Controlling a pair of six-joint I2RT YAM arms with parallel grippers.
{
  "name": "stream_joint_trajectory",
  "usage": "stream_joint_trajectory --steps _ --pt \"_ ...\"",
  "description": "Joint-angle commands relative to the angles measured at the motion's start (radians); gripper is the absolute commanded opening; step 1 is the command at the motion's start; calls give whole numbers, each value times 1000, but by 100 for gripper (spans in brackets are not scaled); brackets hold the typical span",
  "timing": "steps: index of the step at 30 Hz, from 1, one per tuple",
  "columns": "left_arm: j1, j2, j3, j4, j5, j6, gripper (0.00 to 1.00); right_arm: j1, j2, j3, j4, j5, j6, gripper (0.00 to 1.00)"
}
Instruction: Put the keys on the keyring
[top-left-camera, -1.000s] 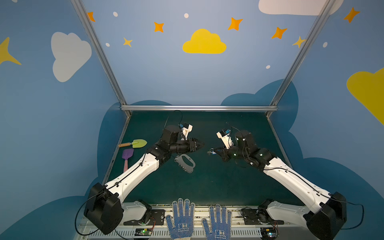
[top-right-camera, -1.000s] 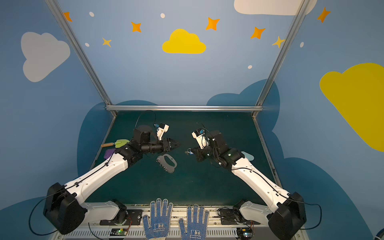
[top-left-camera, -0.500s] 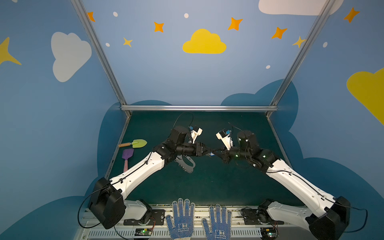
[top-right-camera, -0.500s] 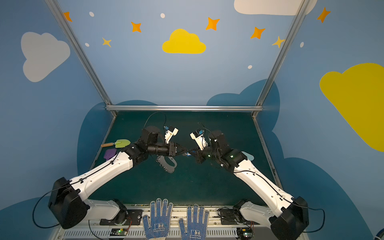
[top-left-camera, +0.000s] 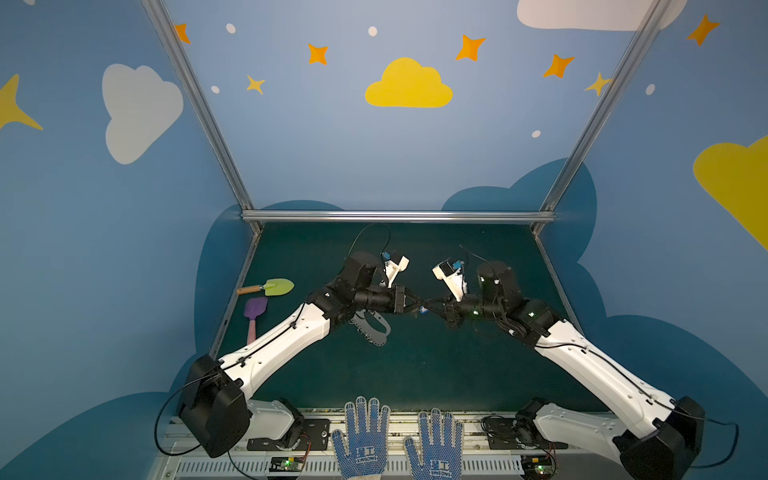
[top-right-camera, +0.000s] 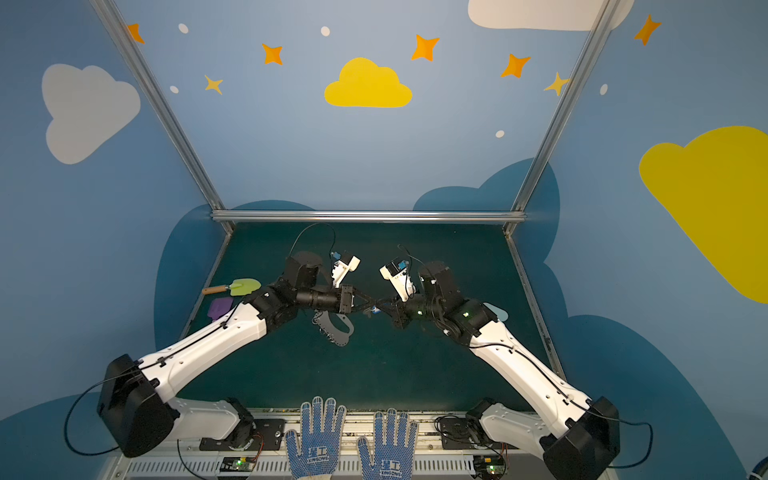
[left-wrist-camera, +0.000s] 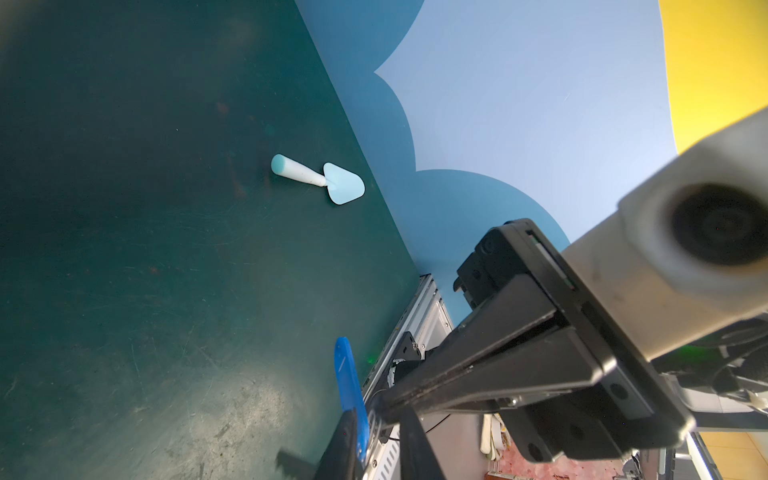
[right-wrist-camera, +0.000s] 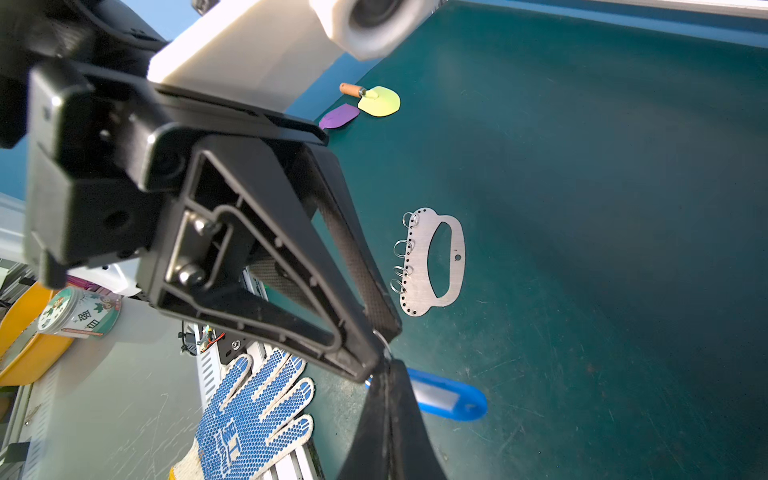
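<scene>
Keys (right-wrist-camera: 451, 401) hang mid-air, pinched in the tightly closed right gripper (right-wrist-camera: 390, 374); the left gripper (right-wrist-camera: 376, 345) has its jaws almost together at the ring end, grip uncertain. Secure that hold before the right lets go, keyring (right-wrist-camera: 432, 262) lying flat nearby

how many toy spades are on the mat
3. A yellow-green spade and a purple spade lie side by side at the left edge of the mat; a pale blue spade lies near its right edge, partly behind the right arm from above.
</scene>
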Motion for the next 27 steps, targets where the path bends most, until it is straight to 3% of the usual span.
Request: stream_joint_trajectory --steps 1,9,10,11,13,17,20,23,27 --pt "-6 -21 22 -22 9 25 16 4 -12 41 -12 -20 -15 0" --pt "-6 -26 20 -27 -18 14 4 4 -13 50 -20 -14 -16 2" --pt "-7 -24 23 -30 -30 11 4 4 -15 50 -19 -4 -10 10" --pt "-6 -24 28 -37 -47 6 4 4 -19 48 -15 22 2 25" --pt "-8 -28 34 -52 -101 -8 4 4 -36 35 1 72 28 36" --pt "-7 -61 14 -36 -231 -62 4 5 -90 -44 111 110 117 33" --pt "-7 -90 -17 18 -267 -96 5 10 -119 -106 197 127 167 33" --pt "-12 -122 -45 67 -282 -111 6 29 -139 -164 273 155 190 43" --pt "-25 -152 -52 81 -303 -102 7 53 -117 -169 294 157 175 40"
